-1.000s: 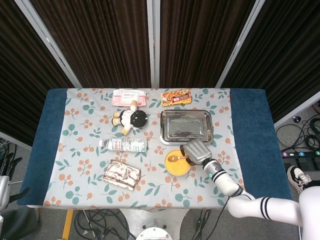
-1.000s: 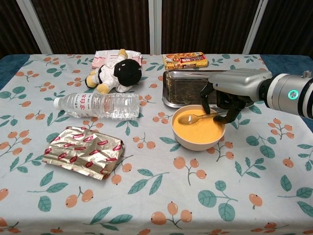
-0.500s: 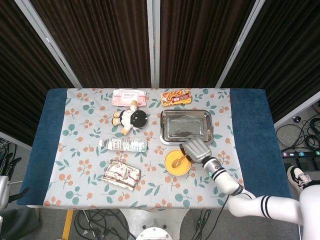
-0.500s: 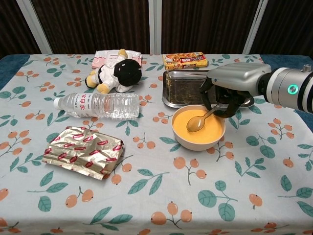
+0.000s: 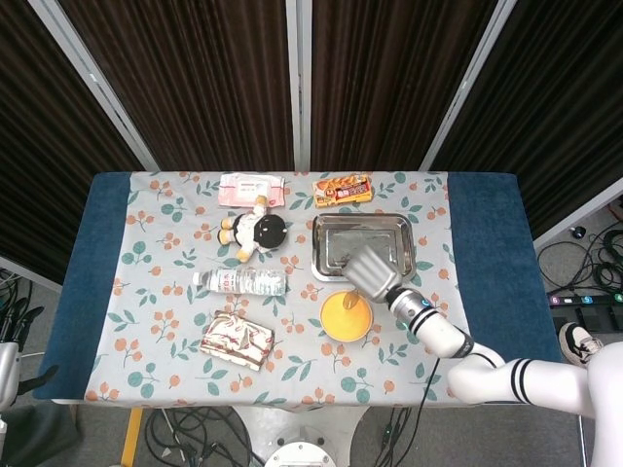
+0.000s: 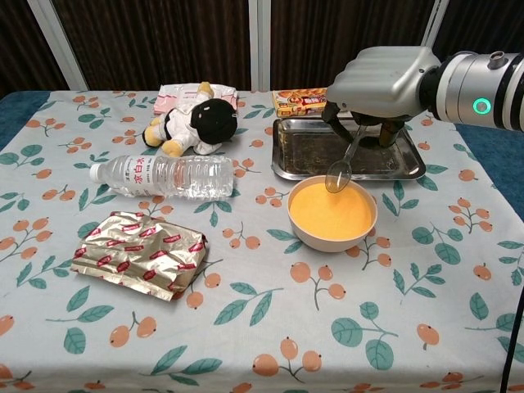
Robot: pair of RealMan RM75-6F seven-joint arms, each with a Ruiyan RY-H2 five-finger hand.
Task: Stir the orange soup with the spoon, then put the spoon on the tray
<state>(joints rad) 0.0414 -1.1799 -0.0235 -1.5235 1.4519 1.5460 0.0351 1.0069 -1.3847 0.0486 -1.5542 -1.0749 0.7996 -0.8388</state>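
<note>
A pale bowl [image 6: 332, 214] [image 5: 348, 316] of orange soup stands just in front of the metal tray [image 6: 299, 160] [image 5: 331, 255]. My right hand [image 6: 379, 78] [image 5: 371, 270] hovers above the tray's near edge and holds the spoon [image 6: 342, 164] by its handle. The spoon hangs down, its bowl lifted clear of the soup, over the bowl's far rim. In the head view the spoon [image 5: 349, 299] shows only faintly over the soup. My left hand appears only at the far left edge of the head view.
A lying water bottle [image 6: 164, 176], a plush doll [image 6: 190, 127], a foil snack packet [image 6: 139, 255], a pink pack [image 6: 174, 97] and an orange box [image 6: 309, 101] sit on the floral cloth to the left of and behind the tray.
My right hand has risen and moved back toward the tray, lifting the spoon out of the soup; the spoon now hangs nearly upright.
</note>
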